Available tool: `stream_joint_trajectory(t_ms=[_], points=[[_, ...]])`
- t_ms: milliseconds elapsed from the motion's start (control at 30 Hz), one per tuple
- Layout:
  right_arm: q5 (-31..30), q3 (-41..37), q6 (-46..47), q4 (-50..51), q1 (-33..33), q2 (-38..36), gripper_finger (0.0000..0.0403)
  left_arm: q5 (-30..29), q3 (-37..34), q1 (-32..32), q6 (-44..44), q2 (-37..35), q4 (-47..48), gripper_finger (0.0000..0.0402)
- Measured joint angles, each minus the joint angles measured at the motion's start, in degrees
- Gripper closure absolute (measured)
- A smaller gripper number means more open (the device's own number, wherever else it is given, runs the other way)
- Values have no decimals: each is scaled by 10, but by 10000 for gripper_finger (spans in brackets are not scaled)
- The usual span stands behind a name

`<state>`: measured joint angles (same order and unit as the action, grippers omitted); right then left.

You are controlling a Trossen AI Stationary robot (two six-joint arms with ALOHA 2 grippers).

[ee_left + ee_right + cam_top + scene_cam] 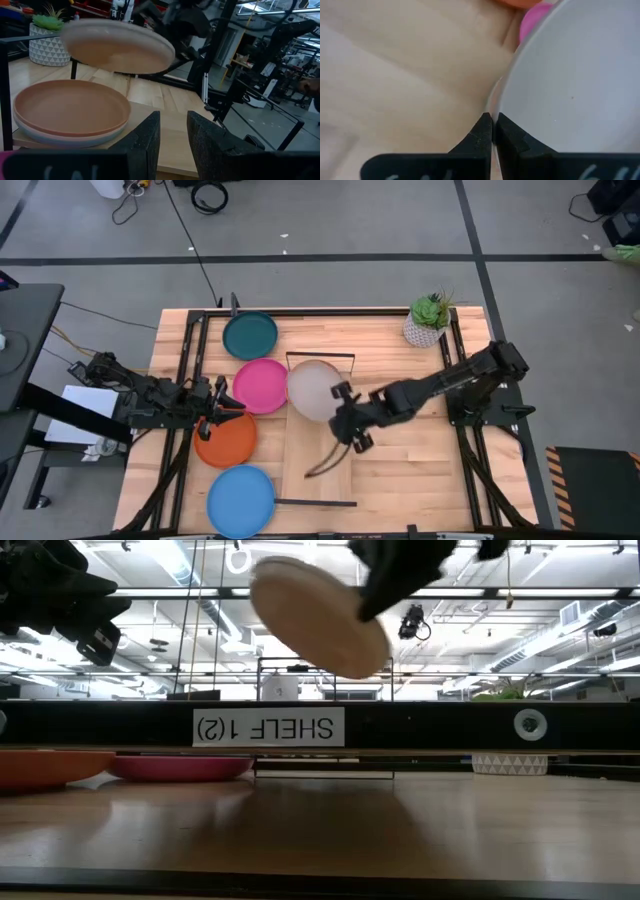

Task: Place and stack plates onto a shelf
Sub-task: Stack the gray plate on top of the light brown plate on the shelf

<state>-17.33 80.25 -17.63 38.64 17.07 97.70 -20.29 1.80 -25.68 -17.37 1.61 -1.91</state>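
My right gripper point(340, 406) is shut on a pale cream-grey plate point(314, 388) and holds it in the air over the far end of the light-wood shelf point(320, 470). In the left wrist view this plate point(117, 47) hovers above a stack: a tan plate point(70, 107) lying on a lighter plate point(75, 140). The high view hides that stack under the held plate. My left gripper point(173, 132) is open and touches nothing; it hangs over the table's left part between the magenta plate point(260, 385) and the orange plate point(225, 440). My right gripper pinches the pale plate's rim point(496, 97) between its two fingers, on the plate's near-right side. The fingers come at it from the table's right, slanting slightly from the far side. The plate point(318, 618) is lifted clear and tilted, its free edge higher.
A dark teal plate point(250, 335), the magenta, the orange and a bright blue plate point(240, 500) lie flat on the table left of the shelf. A potted plant point(428, 320) stands at the far right. Black wire frames point(318, 355) stand at the shelf's ends.
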Motion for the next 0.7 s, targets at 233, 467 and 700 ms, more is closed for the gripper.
stream_joint_trajectory(t_ms=[233, 467, 700], points=[[50, 0, -83, -64, -71, 50, 388, 0, 0, 0, 0, 1, -3, 298], [50, -1, -96, -44, -88, 94, 388, 0, 0, 0, 0, 6, 1, 299], [67, 0, -50, -26, -84, 100, 388, 0, 0, 0, 0, 6, 0, 299]])
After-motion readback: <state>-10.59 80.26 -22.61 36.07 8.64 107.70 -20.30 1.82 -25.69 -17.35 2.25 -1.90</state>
